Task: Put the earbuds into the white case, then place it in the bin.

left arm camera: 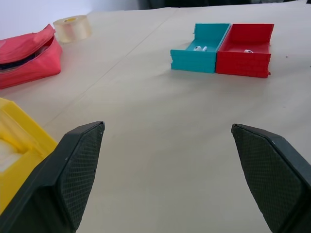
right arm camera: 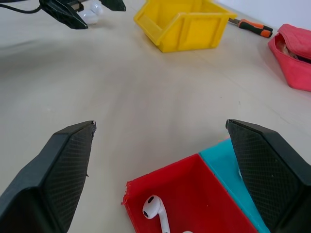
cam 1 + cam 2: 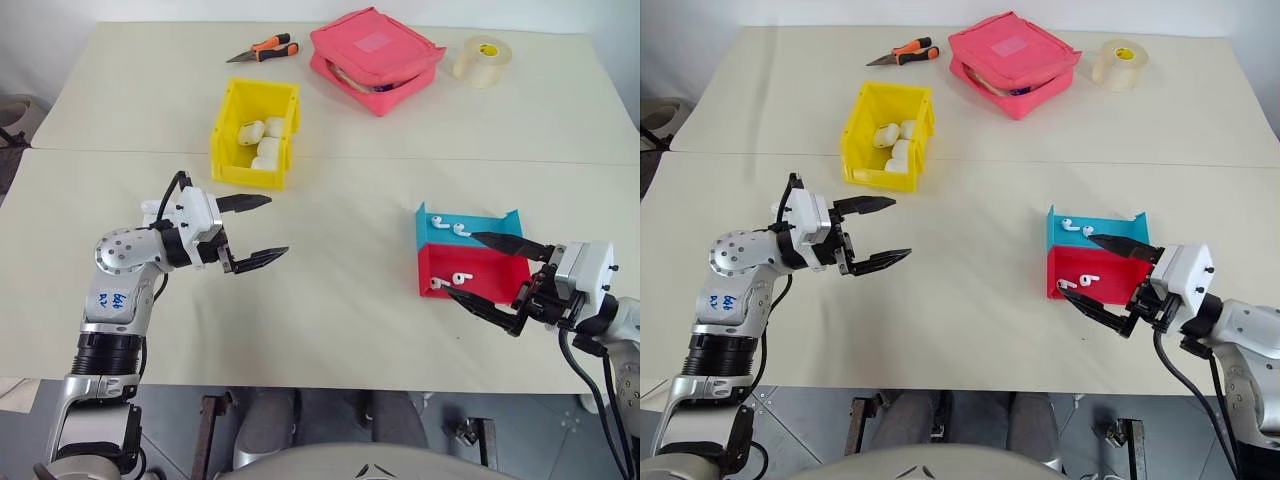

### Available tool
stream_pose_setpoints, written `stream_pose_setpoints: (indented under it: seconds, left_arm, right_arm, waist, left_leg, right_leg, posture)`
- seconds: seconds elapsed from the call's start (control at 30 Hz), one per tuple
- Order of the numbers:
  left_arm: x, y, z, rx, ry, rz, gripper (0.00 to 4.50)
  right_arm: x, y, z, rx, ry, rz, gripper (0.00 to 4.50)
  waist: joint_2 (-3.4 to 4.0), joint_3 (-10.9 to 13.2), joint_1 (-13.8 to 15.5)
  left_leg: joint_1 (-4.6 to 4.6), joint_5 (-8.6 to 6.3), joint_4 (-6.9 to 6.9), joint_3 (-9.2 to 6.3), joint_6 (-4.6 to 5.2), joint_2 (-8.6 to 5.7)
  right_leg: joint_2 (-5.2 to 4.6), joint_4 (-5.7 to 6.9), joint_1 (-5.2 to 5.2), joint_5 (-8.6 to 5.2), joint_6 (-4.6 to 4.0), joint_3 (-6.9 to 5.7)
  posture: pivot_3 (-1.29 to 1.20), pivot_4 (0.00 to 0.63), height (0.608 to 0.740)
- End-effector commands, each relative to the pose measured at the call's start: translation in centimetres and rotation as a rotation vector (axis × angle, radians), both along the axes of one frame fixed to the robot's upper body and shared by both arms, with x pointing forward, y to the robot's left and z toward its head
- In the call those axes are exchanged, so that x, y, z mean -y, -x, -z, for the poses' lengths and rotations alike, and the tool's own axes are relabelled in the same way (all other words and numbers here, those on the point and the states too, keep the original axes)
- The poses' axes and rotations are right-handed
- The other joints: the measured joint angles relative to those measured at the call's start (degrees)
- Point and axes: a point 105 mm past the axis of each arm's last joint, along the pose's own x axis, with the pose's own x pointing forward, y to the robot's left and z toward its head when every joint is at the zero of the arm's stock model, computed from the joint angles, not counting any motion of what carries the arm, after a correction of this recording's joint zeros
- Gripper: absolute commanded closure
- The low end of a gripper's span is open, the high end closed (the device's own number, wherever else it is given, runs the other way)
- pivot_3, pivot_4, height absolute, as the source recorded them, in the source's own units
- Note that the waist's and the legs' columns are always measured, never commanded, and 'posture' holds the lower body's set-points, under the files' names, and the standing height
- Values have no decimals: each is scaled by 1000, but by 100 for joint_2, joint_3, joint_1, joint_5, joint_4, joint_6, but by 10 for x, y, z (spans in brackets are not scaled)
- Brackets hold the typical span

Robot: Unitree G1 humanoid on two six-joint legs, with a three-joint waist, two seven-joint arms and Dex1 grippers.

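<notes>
Right end effector [image 3: 492,270]: fingers are standing spread wide and gripping nothing; it is hovering at the near right of the tabletop [image 3: 340,300], pointing toward the centre, with its fingertips bracketing the open side of the two trays.
Left end effector [image 3: 256,230]: fingers are likewise standing fully apart and empty; it is hovering just in front of the bin, pointing toward the trays.
Earbuds: one is lying in the red tray [image 3: 470,272] at [image 3: 461,278], a second is sitting at that tray's near corner [image 3: 436,285], and two more are lying in the blue tray [image 3: 470,226] at [image 3: 447,227].
White case: several identical cases [image 3: 262,142] are resting inside the bin; I cannot tell whether any lid is open.
Bin [image 3: 228,120]: yellow, standing at the left centre of the tabletop, well apart from the trays.
Deciding relation: the red-tray earbud is lying directly ahead of the right end effector and between its fingers as the right wrist view shows [image 2: 156,210], stem running roughly along the approach line. The right arm is much the nearer; the left arm is the nearer to the cases.
Step in hand: judged as the pick of a first earbud, not yet begun.
Other items: pliers [image 3: 265,49], pink pouch [image 3: 375,58] and tape roll [image 3: 485,60] are lying along the far edge.
</notes>
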Motion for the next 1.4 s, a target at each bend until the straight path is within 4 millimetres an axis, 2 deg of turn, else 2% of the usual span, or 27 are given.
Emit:
stream_pose_setpoints:
  seconds: [0.03, 0.23, 0.37, 0.47, 0.53, 0.67, 0.83, 0.97, 1.07, 1.17, 1.4]
  left_arm:
    - [-16, 2, -14, 52, 42, -108, 52]
    - [-42, 18, -9, 32, 80, -352, 52]
    - [-65, 33, 2, -38, 110, -585, 52]
    - [-89, 40, 18, -151, 147, -814, 52]
    - [-104, 44, 23, -165, 171, -941, 52]
    - [-112, 47, 29, -230, 191, -1040, 52]
    - [-107, 33, 16, -305, 199, -1034, 52]
    - [-122, 20, 10, -443, 52, -1189, 52]
    - [-127, 10, -4, -518, 8, -1255, 52]
    - [-120, 0, -13, -588, -16, -1233, 52]
    - [-127, -9, -11, -663, -54, -1269, 52]
  right_arm:
    - [-11, 0, -7, 47, -17, -57, 0]
    - [-41, -2, -14, 82, -52, -176, 0]
    - [-59, -4, -19, 114, -90, -238, 0]
    - [-65, -5, -20, 132, -102, -264, 0]
    - [-67, -4, -19, 138, -93, -283, 0]
    - [-66, -4, -19, 134, -94, -292, 0]
    - [-56, -6, -15, 112, -83, -260, 0]
    - [-52, -4, -12, 90, -77, -245, 0]
    - [-50, -1, -10, 78, -73, -243, 0]
    - [-50, -1, -9, 78, -76, -235, 0]
    - [-52, 3, -7, 84, -91, -207, 0]
  waist:
    - [0, 0, -27]
    - [-1, 1, -48]
    - [-1, 1, -49]
    - [-1, 1, 1]
    - [-1, 1, 18]
    - [-2, 1, 19]
    - [-2, 1, 26]
    - [-2, 1, 2]
    - [-5, 2, -5]
    - [-5, 2, -35]
    - [-6, 3, -67]
  left_leg:
    - [0, 0, -1, 0, 0, 1]
    - [0, -1, -3, -6, -1, 3]
    - [0, -2, -3, -10, -4, 7]
    - [0, -2, -2, -12, -4, 5]
    - [0, -2, -3, -15, -4, 3]
    - [0, -3, -3, -16, -5, 0]
    - [0, -4, -2, -17, -7, 0]
    - [1, -3, -2, -18, -7, -3]
    - [0, -4, -6, -18, -7, -4]
    - [1, -4, -9, -13, -7, -5]
    - [-1, -4, -11, -13, -11, -3]
  right_leg:
    - [1, 0, 0, 0, 0, 0]
    - [-1, 0, -1, 0, 0, 1]
    - [-2, -3, -1, 0, -1, 2]
    - [-4, -2, -1, 0, -1, 3]
    - [-5, -3, -1, 0, -1, 3]
    - [-5, -2, 0, -1, -2, 2]
    - [-4, 0, -1, -2, -4, 2]
    - [-3, 5, -2, -2, -5, 3]
    - [-1, 8, -8, -2, -6, 3]
    - [0, 7, -10, -2, -6, 7]
    - [3, 5, -14, -3, -7, 6]
  posture:
    - [0, 150, 740]
    - [0, 150, 740]
    - [0, 150, 740]
    - [0, 150, 740]
    - [0, 150, 740]
    - [0, 150, 740]
    - [0, 150, 740]
    - [0, 150, 740]
    - [0, 150, 740]
    - [0, 150, 740]
    - [0, 150, 740]
